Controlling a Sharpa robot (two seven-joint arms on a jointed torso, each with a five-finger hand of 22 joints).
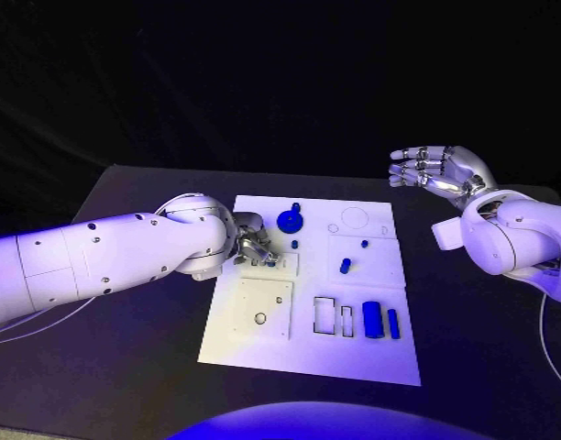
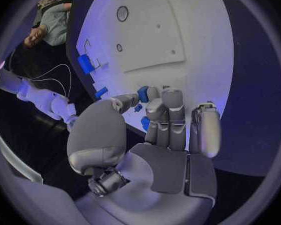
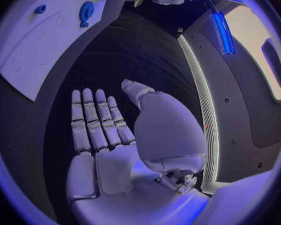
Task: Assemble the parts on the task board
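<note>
- Table: black, board in the middle.
- Board: white plate, lying flat. Also seen from the left wrist and, at the edge, from the right wrist.
- Left arm: comes across to the board's left edge.
- Right arm: off the board, to its right.
- Right hand: raised above the table past the board's far right corner, well apart from it. Fingers straight and apart, palm bare, holds nothing.
- Left hand: down on the board's left side, by the upper square recess. In the wrist view the fingers are curled down at the board with a small blue part at the fingertips; looks pinched between thumb and finger.
- Blue disc: on the board's far part, just right of the left hand.
- Blue cylinder: lying in the near right area, thin blue bar just beside it.
- Small peg: mid-board, right of the left hand.
- Tiny blue bits and: on the board near the peg; shape too small to tell.
</note>
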